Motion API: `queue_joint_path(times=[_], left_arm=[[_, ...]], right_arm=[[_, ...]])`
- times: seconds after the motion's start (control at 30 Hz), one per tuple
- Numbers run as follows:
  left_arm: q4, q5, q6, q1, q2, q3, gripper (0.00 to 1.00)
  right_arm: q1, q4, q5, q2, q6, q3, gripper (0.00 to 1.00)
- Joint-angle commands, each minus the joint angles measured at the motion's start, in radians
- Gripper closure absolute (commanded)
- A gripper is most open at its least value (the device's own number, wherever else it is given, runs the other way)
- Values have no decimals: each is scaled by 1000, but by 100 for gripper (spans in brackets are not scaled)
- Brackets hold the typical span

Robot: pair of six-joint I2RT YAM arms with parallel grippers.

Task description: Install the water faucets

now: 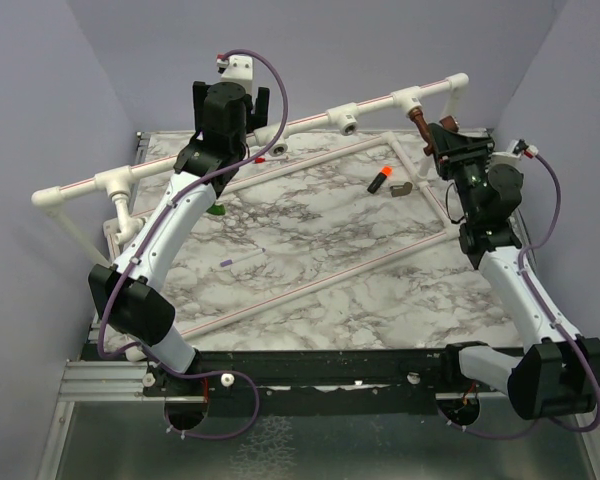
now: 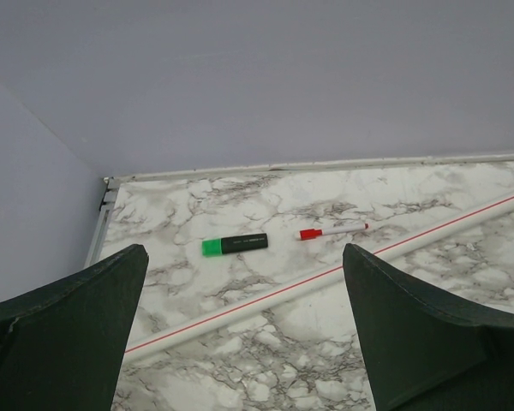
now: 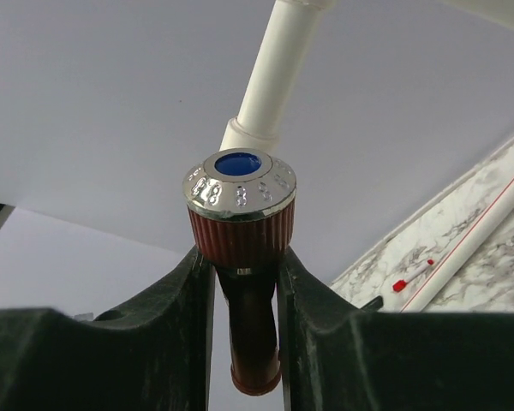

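Note:
My right gripper (image 1: 432,135) is shut on the dark reddish-brown faucet (image 1: 420,124), just below the right tee (image 1: 410,98) of the raised white pipe. In the right wrist view the fingers (image 3: 188,291) clamp the faucet's body (image 3: 255,334) under its ribbed knob with the chrome, blue-centred cap (image 3: 240,184). A white pipe stub (image 3: 274,77) stands behind it. My left gripper (image 1: 232,105) is open and empty, raised near the pipe at the back left. A bit of green (image 1: 217,209) shows under the left arm; I cannot tell what it is. The white faucet hangs from the left tee of the raised pipe.
The raised pipe has a middle tee (image 1: 345,118) with an open socket and a left tee (image 1: 115,182). An orange-and-black cylinder (image 1: 380,181) and a grey-brown bent piece (image 1: 402,188) lie on the marble. A green-capped highlighter (image 2: 233,245), a red-capped pen (image 2: 330,231) and a thin pipe (image 2: 325,276) lie below the left gripper.

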Motion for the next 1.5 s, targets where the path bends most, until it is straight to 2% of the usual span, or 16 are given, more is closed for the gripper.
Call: queue_joint_path(times=[0.0, 0.1, 0.17, 0.43, 0.67, 0.7, 0.9, 0.97, 1.03, 1.17, 1.47], left_arm=[[-60, 32, -12, -38, 10, -31, 3], [-60, 33, -12, -39, 10, -32, 3], [-60, 33, -13, -38, 11, -30, 3], [-60, 33, -11, -39, 10, -30, 3], [-60, 30, -9, -39, 10, -29, 3], [-61, 31, -8, -39, 11, -27, 3], [-60, 30, -8, -39, 12, -28, 3], [-61, 32, -8, -39, 15, -29, 3], [-60, 31, -8, -39, 14, -28, 3], [-61, 31, -8, -39, 15, -28, 3], [-62, 35, -10, -40, 14, -28, 3]], right_arm=[[3, 49, -105, 21, 201, -61, 84], [2, 69, -124, 20, 300, -77, 96], [2, 80, -131, 17, 368, -83, 99], [2, 60, -208, 18, 585, -58, 100], [2, 31, -221, -7, 565, -27, 98], [2, 22, -218, -11, 547, -22, 94], [2, -28, -209, -38, 428, -20, 48], [2, -30, -201, -55, 394, -27, 38], [2, -48, -197, -70, 356, -26, 32], [2, -93, -191, -105, 271, -26, 26], [2, -264, -182, -164, 43, 16, 22]])
